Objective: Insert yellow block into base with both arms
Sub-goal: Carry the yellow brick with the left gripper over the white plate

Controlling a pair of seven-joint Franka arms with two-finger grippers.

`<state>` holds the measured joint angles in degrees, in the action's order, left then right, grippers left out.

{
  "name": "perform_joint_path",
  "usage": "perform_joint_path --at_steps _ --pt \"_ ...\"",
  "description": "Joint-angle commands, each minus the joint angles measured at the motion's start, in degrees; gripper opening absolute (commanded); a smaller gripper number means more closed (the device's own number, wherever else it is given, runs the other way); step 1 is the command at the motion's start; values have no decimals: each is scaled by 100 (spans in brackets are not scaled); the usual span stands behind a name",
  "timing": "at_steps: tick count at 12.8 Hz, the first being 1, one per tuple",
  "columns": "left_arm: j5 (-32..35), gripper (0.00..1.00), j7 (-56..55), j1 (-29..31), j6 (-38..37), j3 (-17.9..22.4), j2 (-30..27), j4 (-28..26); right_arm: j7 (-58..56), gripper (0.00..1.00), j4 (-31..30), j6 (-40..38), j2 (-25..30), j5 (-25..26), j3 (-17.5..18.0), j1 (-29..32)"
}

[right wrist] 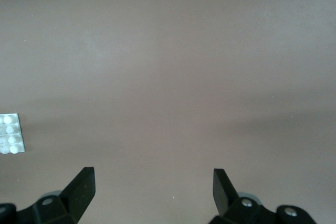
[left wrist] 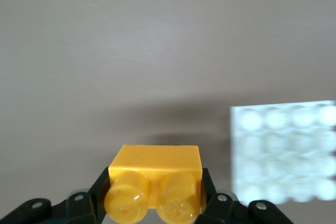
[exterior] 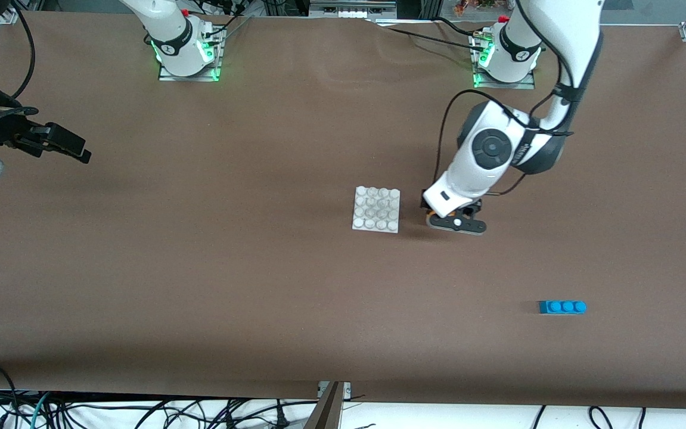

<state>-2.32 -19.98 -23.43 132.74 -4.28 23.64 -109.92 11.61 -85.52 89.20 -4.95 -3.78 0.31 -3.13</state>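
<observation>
The left gripper [exterior: 451, 215] hangs low over the brown table [exterior: 199, 286], its black fingers [left wrist: 100, 192] clamped on the yellow block [left wrist: 155, 182], just beside the white base [exterior: 376, 209] on the side toward the left arm's end of the table. In the left wrist view the block sits squarely between the two fingers, its two round studs facing the camera and its flat body pointing down at the table, where a soft shadow lies beneath it. The base shows off to one side of the held block in that view, flat on the table with its grid of round studs up; block and base are apart, not touching. In the front view only a sliver of orange-yellow peeks out under the left arm's white wrist, so whether the block touches the table cannot be told.

The right gripper [exterior: 59, 143] waits in the air over the right arm's end of the table, well apart from the base and from the left gripper. Its fingers [right wrist: 81, 187] stand wide apart with nothing between them, bare table under them, and the base appears small at the edge of the right wrist view.

A blue brick [exterior: 562, 307] with three studs lies on the table nearer to the front camera than the left gripper's spot, toward the left arm's end.
</observation>
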Motion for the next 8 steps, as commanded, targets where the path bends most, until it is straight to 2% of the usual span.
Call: perform_joint_path --at_steps 1,5,8 --pt "-348 36 -391 -416 -257 77 386 602 61 99 71 -8 21 17 109 -30" --pt "-331 36 -928 -882 -257 85 790 1041 34 99 71 -8 21 17 109 -30" --pt "-260 36 -1148 -1067 -249 86 975 1121 8 99 71 -17 12 9 48 -3"
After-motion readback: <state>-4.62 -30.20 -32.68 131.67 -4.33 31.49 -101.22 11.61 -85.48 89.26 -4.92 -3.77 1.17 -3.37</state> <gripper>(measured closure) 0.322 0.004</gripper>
